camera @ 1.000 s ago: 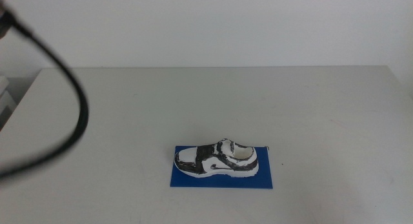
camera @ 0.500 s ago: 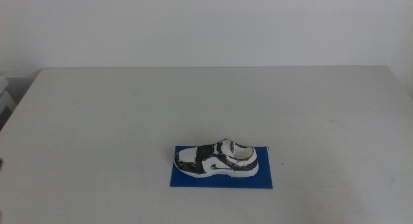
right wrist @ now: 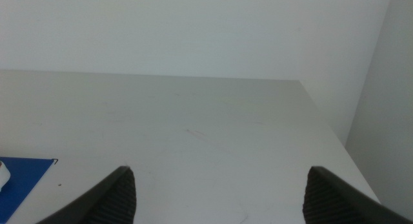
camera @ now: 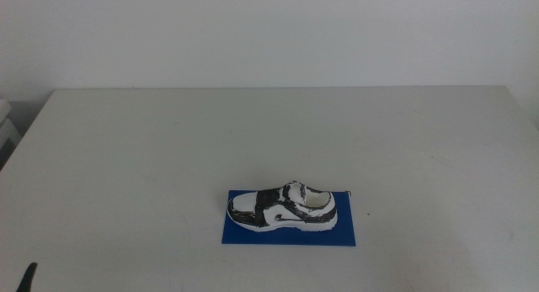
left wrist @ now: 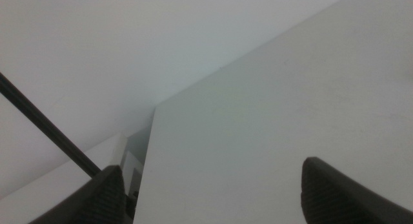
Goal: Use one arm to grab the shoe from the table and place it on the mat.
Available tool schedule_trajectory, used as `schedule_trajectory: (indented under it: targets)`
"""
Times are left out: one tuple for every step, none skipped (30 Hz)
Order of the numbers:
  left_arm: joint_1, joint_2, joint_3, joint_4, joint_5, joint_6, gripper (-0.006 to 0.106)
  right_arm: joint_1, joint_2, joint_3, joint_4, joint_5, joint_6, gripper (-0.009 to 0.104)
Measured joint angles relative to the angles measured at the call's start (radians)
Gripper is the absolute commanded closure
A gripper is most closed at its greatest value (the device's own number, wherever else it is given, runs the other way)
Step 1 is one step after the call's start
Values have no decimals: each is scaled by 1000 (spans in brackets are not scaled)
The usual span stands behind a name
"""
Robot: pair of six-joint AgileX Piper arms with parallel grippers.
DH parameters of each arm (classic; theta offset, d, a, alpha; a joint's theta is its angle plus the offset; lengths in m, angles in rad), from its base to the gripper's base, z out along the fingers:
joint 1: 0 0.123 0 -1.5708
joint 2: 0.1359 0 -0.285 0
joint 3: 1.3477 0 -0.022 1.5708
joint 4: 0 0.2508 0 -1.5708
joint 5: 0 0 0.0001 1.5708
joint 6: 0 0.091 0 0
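Left pincer [left wrist: 206,192]: jaws spread wide, empty, touching nothing, tilted over a bench [camera: 168,149] corner; only a dark tip shows at the middle view's lower left edge. Right pincer [right wrist: 219,192]: also gaping, empty, hovering above bare bench, pointed at the far edge. Shoe [camera: 283,206] lies on the blue mat [camera: 286,235], toe left. White wall behind.

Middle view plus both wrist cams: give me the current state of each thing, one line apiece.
Shoe: upright on its sole, lying on the mat, nothing gripping it.
Mat: flat on the table, shoe on top.
Table: bears the mat and shoe.
Left gripper: open, holding nothing, over the table's corner; only a dark tip at the middle view's bottom left.
Right gripper: open, holding nothing, above the table, away from the shoe.
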Motion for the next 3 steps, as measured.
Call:
schedule_trajectory:
  targets:
    - [0,0,0,0,-4,0,7,0,0,0,0,0,0,29]
    - [0,0,0,0,-3,0,7,0,0,0,0,0,0,29]
    - [0,0,0,-1,-5,0,7,0,0,0,0,0,0,29]
